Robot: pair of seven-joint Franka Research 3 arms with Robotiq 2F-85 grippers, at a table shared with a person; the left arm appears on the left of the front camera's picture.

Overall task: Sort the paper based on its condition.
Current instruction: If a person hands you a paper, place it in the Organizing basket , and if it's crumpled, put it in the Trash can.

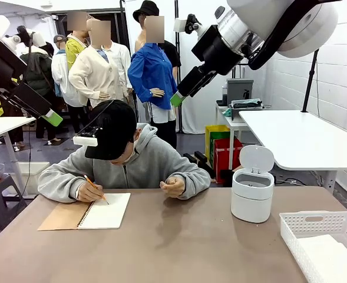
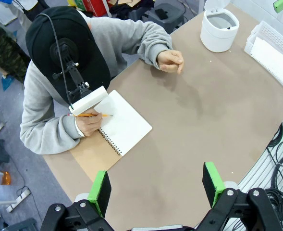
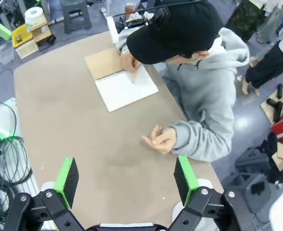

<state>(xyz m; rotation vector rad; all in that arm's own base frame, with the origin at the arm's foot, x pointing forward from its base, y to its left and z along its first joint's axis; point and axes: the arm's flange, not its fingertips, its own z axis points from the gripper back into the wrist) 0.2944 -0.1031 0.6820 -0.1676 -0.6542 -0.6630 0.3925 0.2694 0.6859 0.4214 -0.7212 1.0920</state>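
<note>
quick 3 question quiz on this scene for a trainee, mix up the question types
1. True or false: the person's hand holds a pencil over the open notebook.
2. What stands beside the white basket? A) a lidded white bin B) a red mug C) a stack of books
3. Fill in: both the left gripper and right gripper have their fingers ____.

Key: 1 true; 2 A; 3 open
</note>
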